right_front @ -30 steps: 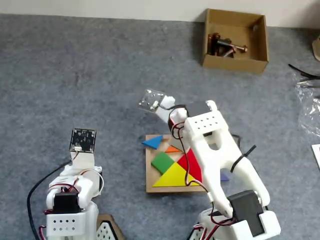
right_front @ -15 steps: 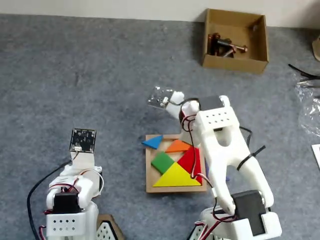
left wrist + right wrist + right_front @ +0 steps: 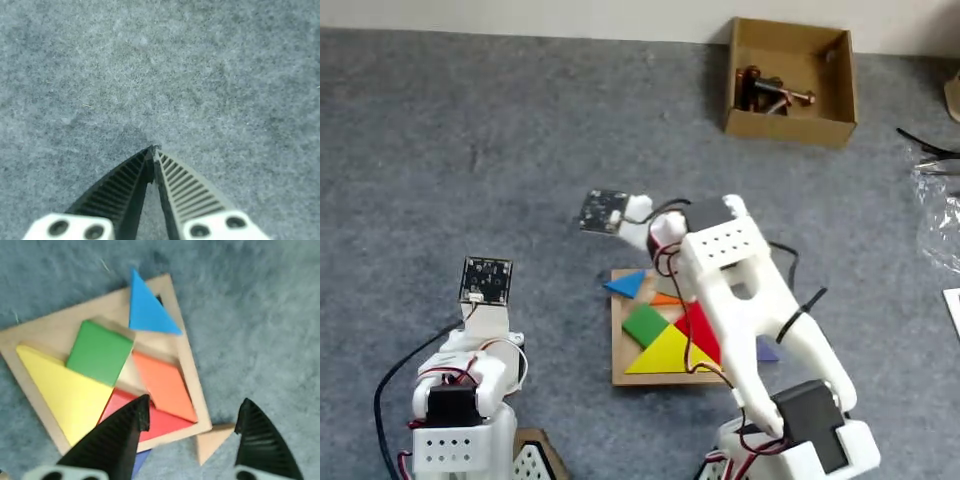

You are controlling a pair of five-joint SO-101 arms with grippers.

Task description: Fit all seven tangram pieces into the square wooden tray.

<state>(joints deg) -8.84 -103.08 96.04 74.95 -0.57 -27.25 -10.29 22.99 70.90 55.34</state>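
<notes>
Tangram tray [image 3: 617,340] lies mid-table, its blue triangle [image 3: 626,284] overhanging the 10 o'clock corner and a tan triangle [image 3: 212,440] just outside, so fitting looks unfinished as the right gripper [image 3: 194,405], spread and empty, has swung toward 9 o'clock above it while the left gripper [image 3: 152,150] stays pressed together.

Cardboard box [image 3: 786,129], perhaps metal parts [image 3: 767,93]

I can read no word, number or label here: the wooden tray [image 3: 617,330], its coloured pieces [image 3: 670,355] and the cardboard box [image 3: 790,127] beyond the tray bear no legible print.
</notes>
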